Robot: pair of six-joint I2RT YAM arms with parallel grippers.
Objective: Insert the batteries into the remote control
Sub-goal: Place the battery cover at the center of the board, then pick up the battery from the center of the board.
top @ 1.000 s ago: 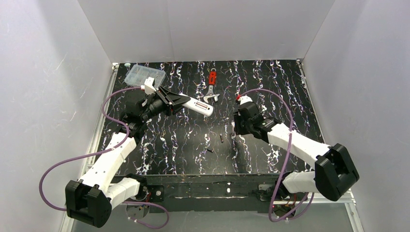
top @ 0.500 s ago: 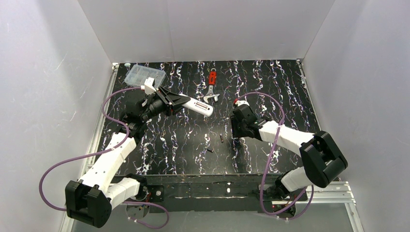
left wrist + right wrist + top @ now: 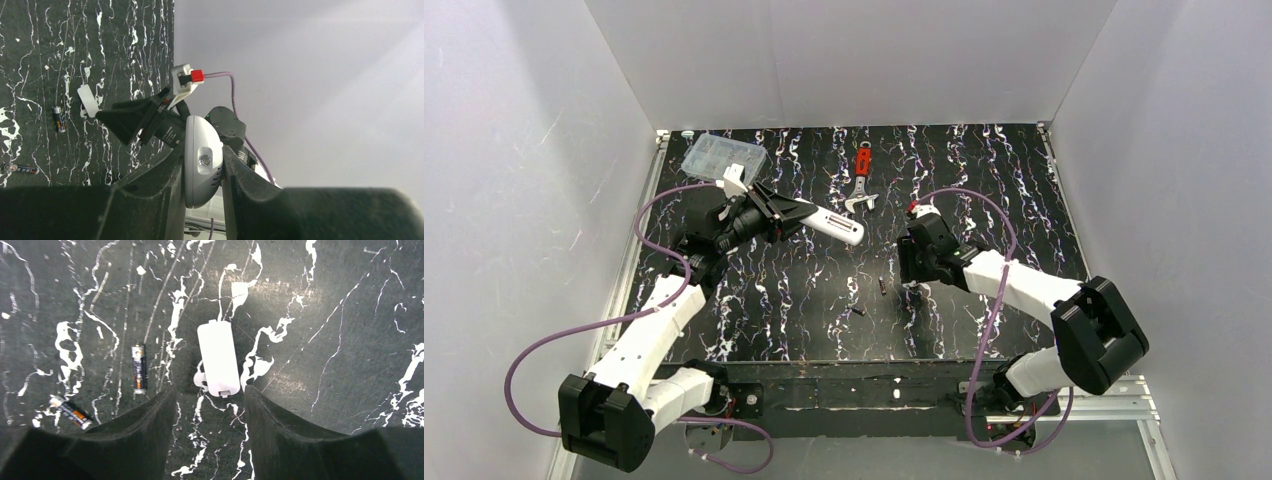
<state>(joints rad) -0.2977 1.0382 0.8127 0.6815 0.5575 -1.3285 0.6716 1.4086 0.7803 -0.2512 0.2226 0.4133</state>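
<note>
While left fingers (image 3: 150,190) clamp the remote control (image 3: 202,165) | right fingers (image 3: 145,432) parted, empty, above white cover (image 3: 218,357)

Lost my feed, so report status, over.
Left claw shut on remote control. Right claw open at white cover. Batteries loose on table, nothing blocking.

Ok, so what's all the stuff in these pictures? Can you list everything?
remote control: one, white, held in the left gripper
batteries: two, dark, lying apart on the table, the second nearer the front
cover: one, white, flat on the table beside the batteries
wrench: one, red handle, far middle of the table
plastic box: one, clear, far left corner
table: one, black with white streaks
left gripper: one, black, shut on the remote control
right gripper: one, black, open above the cover
</note>
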